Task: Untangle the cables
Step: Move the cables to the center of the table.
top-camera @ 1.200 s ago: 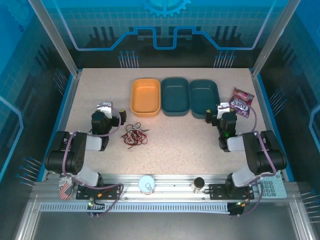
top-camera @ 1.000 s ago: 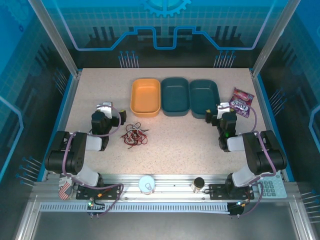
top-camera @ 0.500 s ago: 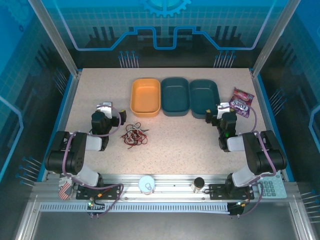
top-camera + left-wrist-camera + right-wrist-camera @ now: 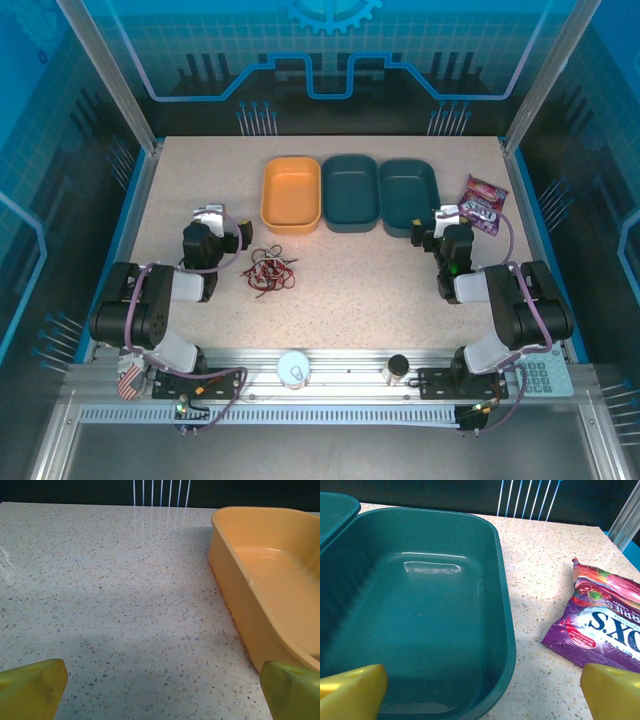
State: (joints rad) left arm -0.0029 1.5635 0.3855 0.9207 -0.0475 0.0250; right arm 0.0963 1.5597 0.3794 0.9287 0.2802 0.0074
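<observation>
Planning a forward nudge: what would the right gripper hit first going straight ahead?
Probably the rightmost teal bin, its near corner directly ahead of the right gripper; the snack packet sits off to the right.

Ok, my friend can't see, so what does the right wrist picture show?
An empty teal bin sits on the speckled table, with a purple snack packet lying just to its right, not touching it. The right gripper is open, its yellow fingertips poking in at the bottom corners.

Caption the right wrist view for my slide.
Open right gripper facing an empty teal bin, purple snack packet on the table beside it.
</observation>
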